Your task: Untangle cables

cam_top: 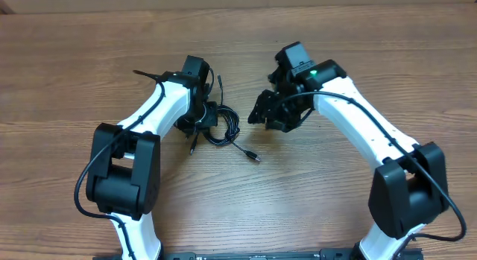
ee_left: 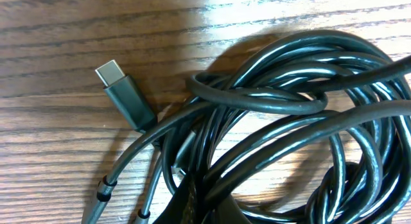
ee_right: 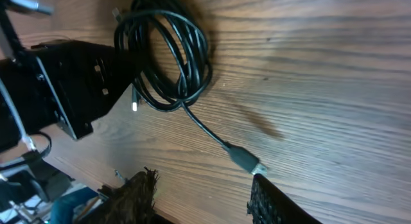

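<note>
While the left gripper sits closed in the cables left of centre, their loose plug trails near-right, just beside the open right gripper, the nearer arm.

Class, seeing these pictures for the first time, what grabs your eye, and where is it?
A tangled bundle of black cables lies on the wooden table, beside the left tool. One loose end trails out, its plug lying just before the open right tool.
</note>
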